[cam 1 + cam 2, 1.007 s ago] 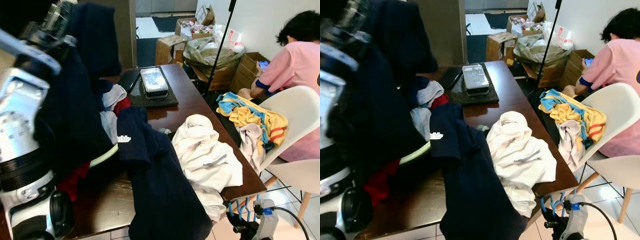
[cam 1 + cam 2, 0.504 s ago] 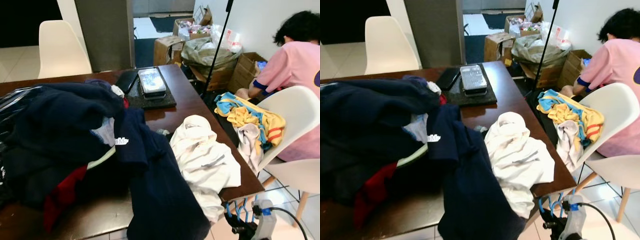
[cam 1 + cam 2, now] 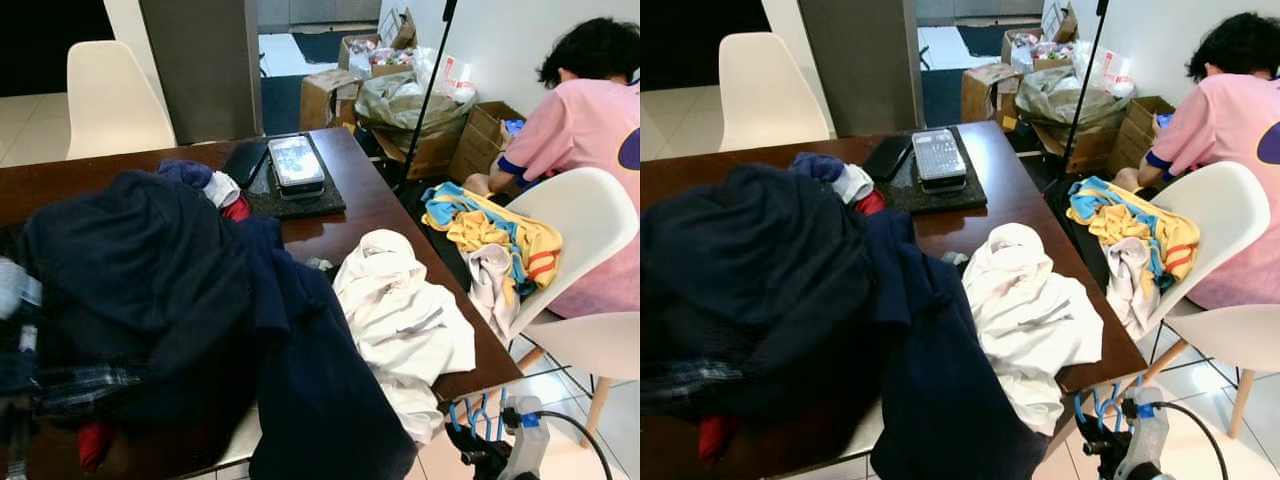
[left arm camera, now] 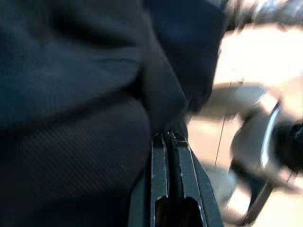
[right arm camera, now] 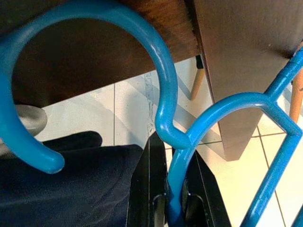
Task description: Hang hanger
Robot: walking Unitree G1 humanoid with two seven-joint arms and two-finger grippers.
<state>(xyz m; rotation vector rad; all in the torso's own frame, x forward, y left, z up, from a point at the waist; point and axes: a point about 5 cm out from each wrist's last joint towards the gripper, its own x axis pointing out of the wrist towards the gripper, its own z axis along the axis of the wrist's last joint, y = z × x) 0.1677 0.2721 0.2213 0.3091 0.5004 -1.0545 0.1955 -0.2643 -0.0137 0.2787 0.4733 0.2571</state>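
The right pincer (image 5: 168, 208) grips the blue hanger (image 5: 165, 118) low beside the tabletop (image 3: 375, 205), unhung; the left pincer (image 4: 169, 138) pinches dark cloth (image 4: 71, 94).

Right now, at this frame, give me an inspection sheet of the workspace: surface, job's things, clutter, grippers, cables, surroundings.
Surface: dark wooden table, mostly covered with clothes.
Job's things: blue plastic hanger, held low beside the table's near right corner.
Clutter: dark navy garment pile; white garment at the right edge; phone on a dark mat.
Grippers: right gripper shut on the hanger's neck below its hook; left gripper shut, its tips against navy fabric.
Cables: black cable looping by the right arm.
Surroundings: person in a pink shirt; white chair draped with a yellow and blue garment; cardboard boxes; second white chair.
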